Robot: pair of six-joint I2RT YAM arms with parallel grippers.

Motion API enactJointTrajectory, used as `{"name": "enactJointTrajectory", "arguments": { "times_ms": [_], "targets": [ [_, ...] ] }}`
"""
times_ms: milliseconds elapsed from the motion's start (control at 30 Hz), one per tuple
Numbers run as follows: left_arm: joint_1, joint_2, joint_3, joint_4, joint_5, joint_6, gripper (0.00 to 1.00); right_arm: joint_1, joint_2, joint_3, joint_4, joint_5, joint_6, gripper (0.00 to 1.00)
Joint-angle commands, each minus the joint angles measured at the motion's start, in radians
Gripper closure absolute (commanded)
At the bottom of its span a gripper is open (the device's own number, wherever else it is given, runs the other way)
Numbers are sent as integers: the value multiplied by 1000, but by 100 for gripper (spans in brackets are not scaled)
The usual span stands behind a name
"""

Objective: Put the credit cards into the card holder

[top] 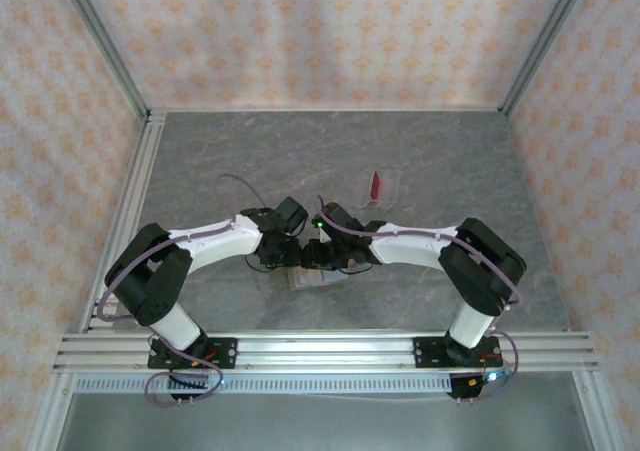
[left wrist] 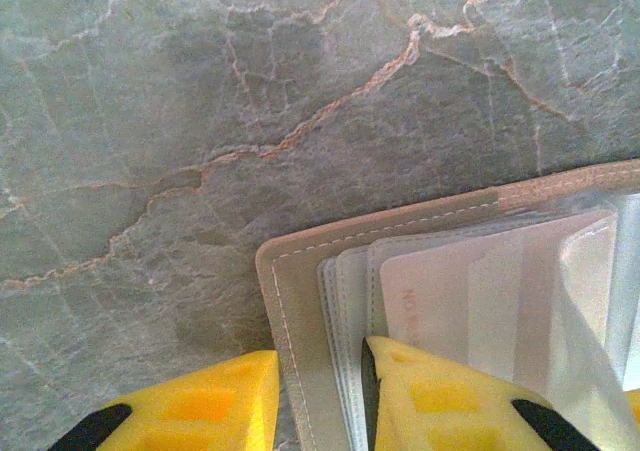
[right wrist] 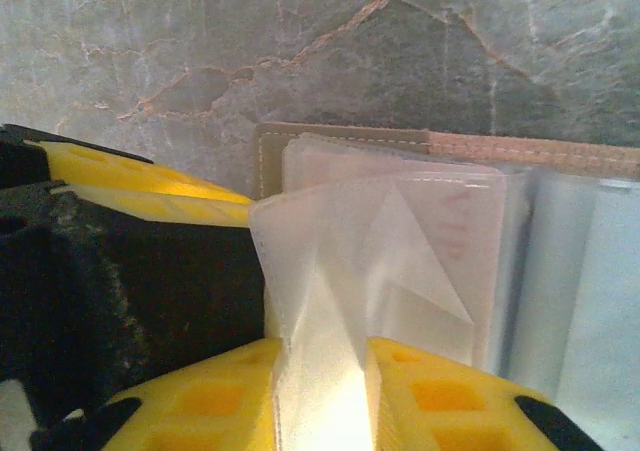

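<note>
1. The right gripper point(right wrist: 322, 371): its yellow fingers point(right wrist: 440, 401) stand part-way apart. One lifted clear plastic sleeve leaf point(right wrist: 320, 301) rises between them. It belongs to the card holder point(right wrist: 340, 139), a small flat olive-tan folding wallet with pale stitching. Whether the pads press the leaf or merely flank it cannot be told.

2. The left gripper point(left wrist: 322, 371): its yellow fingers point(left wrist: 450, 401) also stand part-way apart, unclamped. One sits at the outer edge of the cover, the other over the sleeve stack. The stitched border shows flat-on between them, so it is not pinched. This reads as a steadying hold-down, though contact cannot be confirmed.

3. Location: the card holder lies open on the grey marbled table point(left wrist: 200, 121), directly beneath both grippers, near the middle of the table's near side. Its translucent sleeves fan out from the cover. One holds a pale insert point(left wrist: 430, 291) with faint lettering.

4. One credit card point(top: 376, 185), thin, stiff and dark red, stands in a clear plastic slotted stand point(top: 388, 176). The stand is beyond the grippers, slightly right and well apart from the wallet.

5. Step in hand, as judged: preparing a sleeve pocket. At least one card awaits loading.

6. Next move, as judged: the right arm clears the sleeve and takes the card by its exposed edge. It then returns with the card square to the pocket mouth. The left arm must stop the wallet sliding. The limp sleeves may fall shut.
</note>
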State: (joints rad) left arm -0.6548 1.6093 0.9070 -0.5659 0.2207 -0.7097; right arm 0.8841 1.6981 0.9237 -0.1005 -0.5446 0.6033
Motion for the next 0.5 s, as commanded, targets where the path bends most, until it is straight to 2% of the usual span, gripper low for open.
{"name": "enactJointTrajectory", "arguments": {
  "times_ms": [0, 200, 333, 467],
  "targets": [
    [-9, -30, 27, -82, -75, 1, 70, 4, 5, 31, 44, -18, 0, 69],
    [28, -112, 3, -149, -116, 10, 68, 4, 25, 44, 74, -48, 12, 59],
    [71, -184, -21, -180, -115, 13, 64, 2, 47, 69, 77, -49, 16, 59],
    [95, -239, -23, -191, -112, 33, 57, -44, -12, 83, 31, 13, -16, 59]
  ]
}}
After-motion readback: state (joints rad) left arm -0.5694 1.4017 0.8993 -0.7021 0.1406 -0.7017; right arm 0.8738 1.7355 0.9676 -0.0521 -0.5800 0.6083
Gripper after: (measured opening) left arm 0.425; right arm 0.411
